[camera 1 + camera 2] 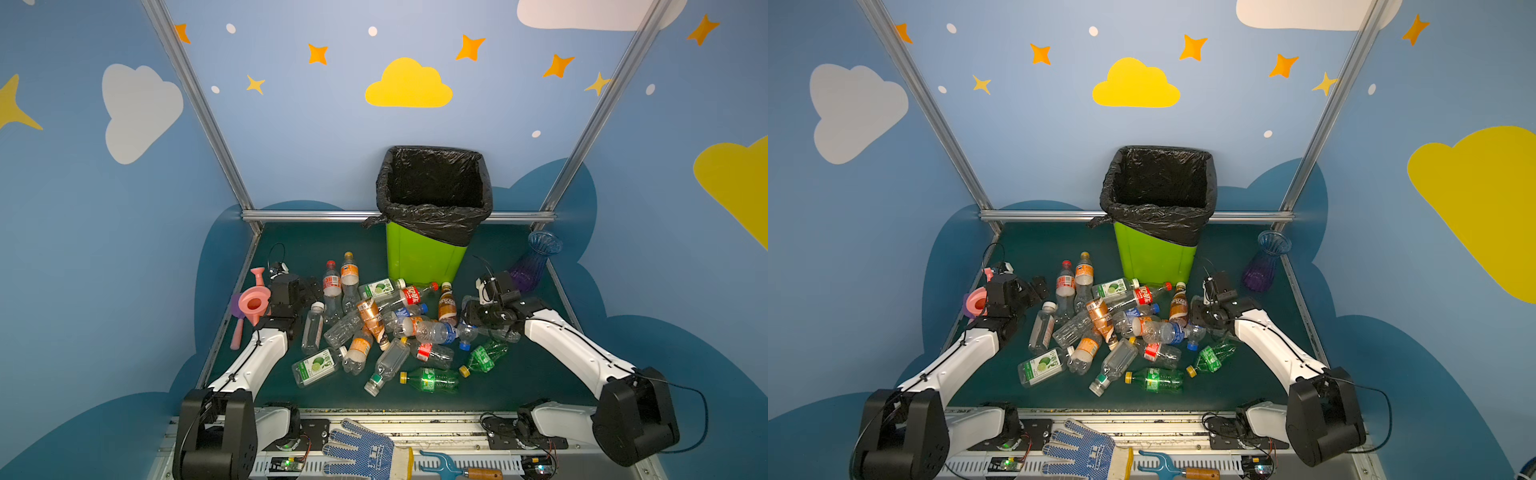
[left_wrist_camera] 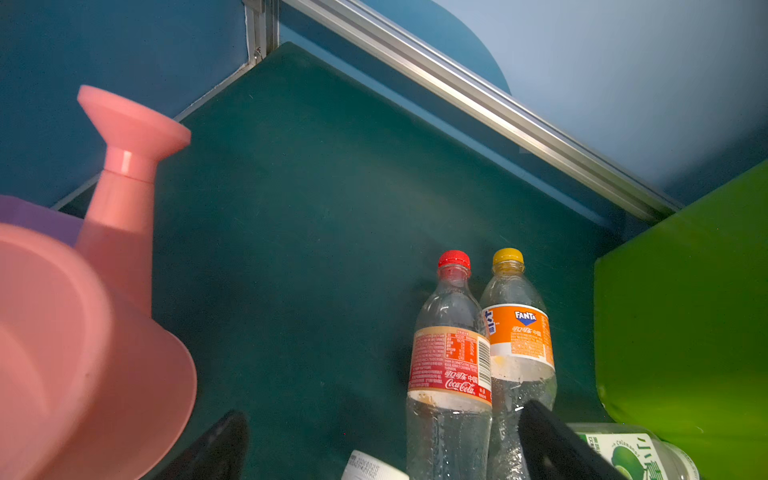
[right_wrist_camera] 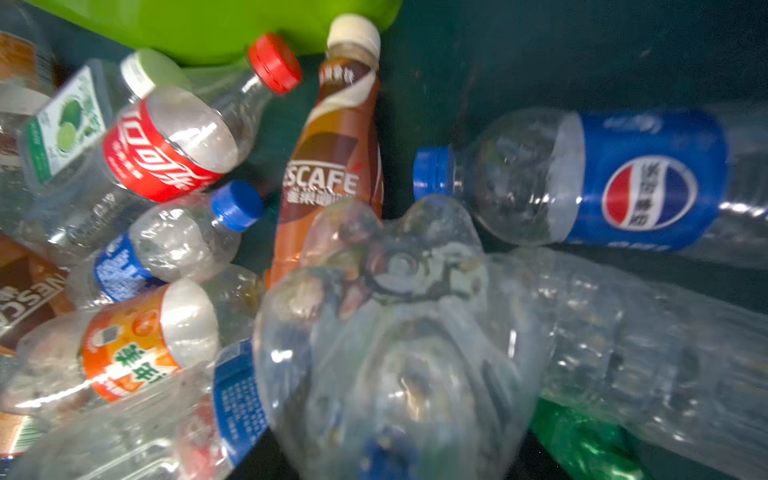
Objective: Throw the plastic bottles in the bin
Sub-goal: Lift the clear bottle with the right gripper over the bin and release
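right up against the right end effector (image 1: 471,319) a clear crushed bottle (image 3: 395,353) fills the wrist view, blurry, and hides the fingers. that end effector is closed on it, at the edge of the pile of plastic bottles (image 1: 374,328). many lie under others, so only bits show. a pepsi bottle (image 3: 648,183) just beside it is cut off by the picture edge. the left end effector (image 2: 382,453) is wide and holds nothing. just ahead of it a coke bottle (image 2: 451,365) and a fanta bottle (image 2: 519,336) touch, their bottoms cut off. a pink watering can (image 2: 83,332) is close on its other side, with bare worktop (image 2: 311,208) between. the bin (image 1: 419,257) stands past the pile, beyond both end effectors, its inside too dark to see.
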`<state>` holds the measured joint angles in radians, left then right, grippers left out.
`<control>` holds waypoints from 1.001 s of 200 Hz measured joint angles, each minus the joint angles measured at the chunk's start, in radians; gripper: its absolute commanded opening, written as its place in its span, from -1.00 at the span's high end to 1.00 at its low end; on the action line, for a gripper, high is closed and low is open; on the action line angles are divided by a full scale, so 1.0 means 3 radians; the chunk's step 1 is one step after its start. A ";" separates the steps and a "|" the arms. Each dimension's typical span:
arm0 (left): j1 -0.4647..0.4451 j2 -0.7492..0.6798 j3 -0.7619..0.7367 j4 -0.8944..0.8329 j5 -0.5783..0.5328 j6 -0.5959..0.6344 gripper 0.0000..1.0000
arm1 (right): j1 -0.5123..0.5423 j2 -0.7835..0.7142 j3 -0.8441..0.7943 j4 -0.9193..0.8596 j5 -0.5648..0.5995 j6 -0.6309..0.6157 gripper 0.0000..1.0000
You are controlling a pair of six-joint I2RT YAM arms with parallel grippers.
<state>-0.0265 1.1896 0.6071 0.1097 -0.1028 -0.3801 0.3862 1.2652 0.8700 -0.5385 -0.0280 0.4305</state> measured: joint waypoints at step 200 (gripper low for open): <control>0.0000 0.0317 0.0050 -0.0217 -0.0108 -0.0322 -1.00 | -0.0202 0.1587 0.4939 0.0296 -0.0376 -0.0704 -0.66</control>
<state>-0.0265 1.2846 0.6220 0.0444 -0.1352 -0.4767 0.3256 1.7412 2.3516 -0.4496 -0.1410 0.2192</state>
